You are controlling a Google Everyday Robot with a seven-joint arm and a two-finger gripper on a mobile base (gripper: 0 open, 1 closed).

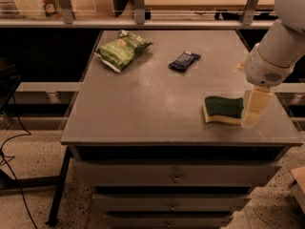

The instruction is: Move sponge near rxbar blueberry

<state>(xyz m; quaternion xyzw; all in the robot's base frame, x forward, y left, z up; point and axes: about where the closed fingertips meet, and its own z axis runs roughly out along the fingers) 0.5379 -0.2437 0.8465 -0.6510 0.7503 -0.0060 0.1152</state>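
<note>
The sponge (223,109), dark green on top over pale yellow foam, lies flat near the table's front right edge. The rxbar blueberry (184,60), a small dark navy wrapper, lies farther back at the table's middle. My gripper (252,114) hangs from the white arm at the right, pointing down, with its pale fingers right against the sponge's right end, close to the table top.
A light green crinkled snack bag (123,49) lies at the table's (143,109) back left. Drawers sit below the table top. A rail with posts and a shelf run behind the table. Cables lie on the floor at the left.
</note>
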